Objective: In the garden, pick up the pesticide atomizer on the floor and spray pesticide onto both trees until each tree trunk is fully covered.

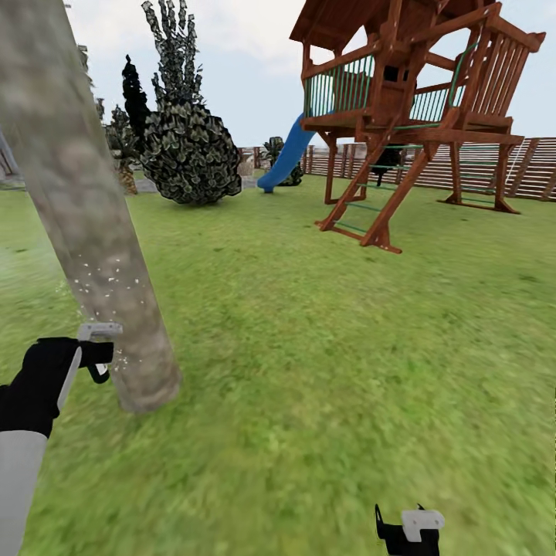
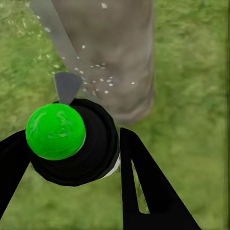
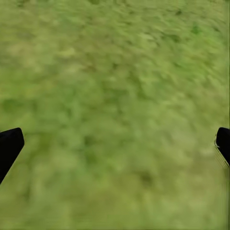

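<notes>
Hiding the atomizer (image 2: 67, 143) body, left jaws clasp it beside the trunk (image 1: 85, 232).

head view faces forward over lawn (image 1: 309, 371); left wrist shares the trunk (image 1: 85, 232) close up

Flat, bright, shadowless daylight; smeared blurry lawn (image 1: 324, 371) texture, softest in the wrist views.
</notes>
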`<state>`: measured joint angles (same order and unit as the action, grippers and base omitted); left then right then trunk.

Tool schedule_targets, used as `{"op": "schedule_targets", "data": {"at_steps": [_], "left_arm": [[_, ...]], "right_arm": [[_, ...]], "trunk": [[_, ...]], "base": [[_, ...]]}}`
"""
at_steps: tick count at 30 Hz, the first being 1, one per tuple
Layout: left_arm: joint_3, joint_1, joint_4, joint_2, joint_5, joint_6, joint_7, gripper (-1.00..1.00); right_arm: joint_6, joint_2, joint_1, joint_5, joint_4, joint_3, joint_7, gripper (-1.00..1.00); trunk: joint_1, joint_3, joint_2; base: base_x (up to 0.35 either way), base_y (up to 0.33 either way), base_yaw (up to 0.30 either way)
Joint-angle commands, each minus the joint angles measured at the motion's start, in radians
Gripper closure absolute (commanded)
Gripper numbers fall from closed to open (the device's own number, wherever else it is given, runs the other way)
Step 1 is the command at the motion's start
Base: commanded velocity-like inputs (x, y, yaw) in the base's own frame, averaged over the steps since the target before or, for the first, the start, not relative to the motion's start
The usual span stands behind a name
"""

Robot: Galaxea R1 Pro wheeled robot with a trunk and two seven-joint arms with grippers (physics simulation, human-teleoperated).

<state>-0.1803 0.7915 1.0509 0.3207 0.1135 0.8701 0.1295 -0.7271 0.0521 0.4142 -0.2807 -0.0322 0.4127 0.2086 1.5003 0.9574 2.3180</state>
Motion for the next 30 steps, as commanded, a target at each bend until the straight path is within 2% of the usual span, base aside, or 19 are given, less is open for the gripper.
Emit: {"op": "schedule_targets", "data": {"at_steps": [1,9,11,15,21,26,30], "left_arm": [[-0.003,0.0,0.001,0.0,-0.001,0.0,0.0,1.0],[-0.002,0.0,0.001,0.002,0.001,0.0,-0.001,1.0],[-0.003,0.0,-0.001,0.009,0.003,0.0,-0.023,1.0],[-0.045,-0.002,-0.008,0.011,0.002,0.002,-0.073,1.0],[-0.038,-0.027,-0.003,0.002,-0.002,0.001,-0.071,1.0],[-0.041,-0.028,-0.001,-0.011,-0.008,0.0,-0.075,1.0],[-0.047,-0.028,-0.012,-0.021,0.0,0.0,-0.079,1.0]], "right_arm": [[0.0,0.0,0.0,0.0,0.0,0.0,0.0,-1.0],[0.0,0.0,0.0,0.001,0.0,0.001,0.0,-1.0],[0.0,0.0,0.0,0.001,0.0,0.001,0.0,-1.0],[0.0,-0.001,0.0,0.001,0.0,0.001,0.0,-1.0],[0.0,-0.002,0.0,0.001,0.0,0.001,-0.001,-1.0],[0.0,-0.002,0.0,0.001,0.0,0.001,-0.002,-1.0],[0.0,-0.002,0.0,0.001,0.0,0.001,-0.002,-1.0]], "trunk": [[0.0,0.0,0.0],[0.0,0.0,0.0],[0.0,0.0,0.0],[0.0,0.0,0.0],[0.0,0.0,0.0],[0.0,0.0,0.0],[0.0,0.0,0.0]], "base": [[0.047,-0.258,0.0],[0.038,-0.266,0.0],[0.208,-0.218,0.015],[0.22,-0.212,0.209],[0.197,-0.21,0.192],[-0.142,-0.24,0.005],[-0.231,-0.115,0.026]]}}
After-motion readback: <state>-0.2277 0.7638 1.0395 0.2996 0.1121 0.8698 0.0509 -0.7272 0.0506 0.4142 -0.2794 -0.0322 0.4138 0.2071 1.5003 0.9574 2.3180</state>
